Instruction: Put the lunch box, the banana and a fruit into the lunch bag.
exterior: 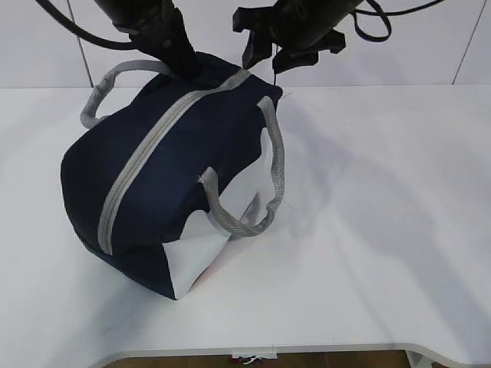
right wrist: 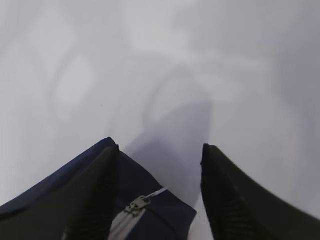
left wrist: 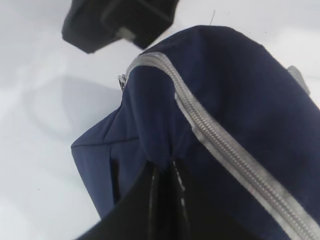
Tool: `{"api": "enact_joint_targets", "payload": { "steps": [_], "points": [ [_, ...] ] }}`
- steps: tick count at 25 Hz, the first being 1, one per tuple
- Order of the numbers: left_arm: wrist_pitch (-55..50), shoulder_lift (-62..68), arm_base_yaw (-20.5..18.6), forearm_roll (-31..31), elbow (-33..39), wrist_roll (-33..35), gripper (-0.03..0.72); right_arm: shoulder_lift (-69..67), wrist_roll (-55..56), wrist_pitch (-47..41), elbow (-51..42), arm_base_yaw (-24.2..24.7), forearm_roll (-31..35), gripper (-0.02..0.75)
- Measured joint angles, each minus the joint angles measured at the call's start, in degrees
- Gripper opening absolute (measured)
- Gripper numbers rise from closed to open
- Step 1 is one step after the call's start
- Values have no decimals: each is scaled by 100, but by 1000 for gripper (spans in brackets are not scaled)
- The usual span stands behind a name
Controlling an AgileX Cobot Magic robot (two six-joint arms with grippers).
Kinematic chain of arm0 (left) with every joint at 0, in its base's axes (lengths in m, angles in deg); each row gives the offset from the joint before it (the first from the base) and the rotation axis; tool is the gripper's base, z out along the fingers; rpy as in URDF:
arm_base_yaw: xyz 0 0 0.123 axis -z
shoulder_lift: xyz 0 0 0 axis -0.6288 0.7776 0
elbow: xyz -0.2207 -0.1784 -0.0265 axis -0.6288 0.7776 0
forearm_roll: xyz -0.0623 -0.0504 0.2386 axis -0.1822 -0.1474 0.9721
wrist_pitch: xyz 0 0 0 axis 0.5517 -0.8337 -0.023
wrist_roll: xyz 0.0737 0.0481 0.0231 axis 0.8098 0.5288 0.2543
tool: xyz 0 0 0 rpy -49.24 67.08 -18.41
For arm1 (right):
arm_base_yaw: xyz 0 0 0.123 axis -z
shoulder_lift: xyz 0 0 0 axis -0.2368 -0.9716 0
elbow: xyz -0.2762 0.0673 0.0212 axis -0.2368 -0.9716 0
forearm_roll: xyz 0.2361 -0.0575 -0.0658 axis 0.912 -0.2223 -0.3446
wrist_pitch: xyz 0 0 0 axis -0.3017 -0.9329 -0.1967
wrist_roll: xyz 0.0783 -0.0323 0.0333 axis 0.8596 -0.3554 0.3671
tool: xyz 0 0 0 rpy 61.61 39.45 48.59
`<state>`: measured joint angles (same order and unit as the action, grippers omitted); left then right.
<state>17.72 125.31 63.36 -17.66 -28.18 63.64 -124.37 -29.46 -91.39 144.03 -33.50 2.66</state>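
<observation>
The navy-blue lunch bag (exterior: 176, 169) lies on the white table with its grey zipper (exterior: 149, 149) shut along the top. My left gripper (exterior: 184, 63) is shut on a fold of the bag's fabric at its far end; the left wrist view shows the jaws (left wrist: 167, 167) pinching navy cloth beside the zipper (left wrist: 220, 145). My right gripper (exterior: 261, 61) is open just above the bag's far end. In the right wrist view (right wrist: 159, 150) its fingers stand apart over the zipper slider (right wrist: 137, 204). The lunch box, the banana and the fruit are out of view.
Grey strap handles (exterior: 272, 176) hang on the bag's right side, and another (exterior: 103, 88) on its far left. The bag's white side panel (exterior: 196, 257) faces the front. The table's front edge (exterior: 253, 351) runs along the bottom. A wall stands behind.
</observation>
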Motion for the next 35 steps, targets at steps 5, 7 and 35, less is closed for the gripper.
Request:
{"api": "enact_joint_targets", "payload": {
  "steps": [5, 7, 35],
  "points": [
    [44, 0, 0, 0, 0, -332, 17, 0, 0, -715, 440, 0, -510, 428],
    [104, 0, 0, 0, 0, -623, 48, 0, -23, -1096, 624, 0, -771, 428],
    [-71, -463, 0, 1864, -422, -3568, 481, 904, -488, -2306, 1081, 19, -928, 428]
  ]
}}
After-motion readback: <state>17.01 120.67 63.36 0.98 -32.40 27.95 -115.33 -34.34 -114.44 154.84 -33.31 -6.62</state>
